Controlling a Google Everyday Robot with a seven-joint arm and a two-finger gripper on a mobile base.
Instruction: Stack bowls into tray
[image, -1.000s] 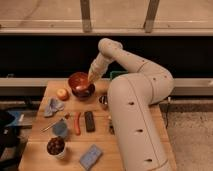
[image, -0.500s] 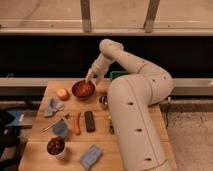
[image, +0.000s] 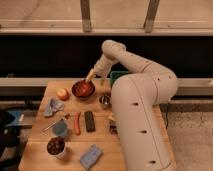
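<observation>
The gripper (image: 91, 76) hangs at the far rim of the orange-red bowl (image: 82, 90). Its jaws stand apart and grip nothing that we can see. We cannot tell whether their tips touch the rim or hover just above it.

The bowl sits upright on the table (image: 37, 145), near its back edge, and shows us its glossy inside. Its outer wall looks dark, and we cannot tell whether that is a second bowl beneath it.

The green tray (image: 117, 76) lies just right of the jaws, at the back of the table and apart from the bowl. The arm (image: 145, 110) covers most of it, so we see only its left corner and cannot make out what it holds.

A small metal cup (image: 104, 100) stands in front of the bowl's right side, hard against the arm, and its inside is too dim to read. At the near left, a white cup (image: 56, 146) is filled with dark round things. Behind it stands a blue cup (image: 60, 128), whose contents we cannot make out.

The arm's pale bulk hides most of the right side of the table.
</observation>
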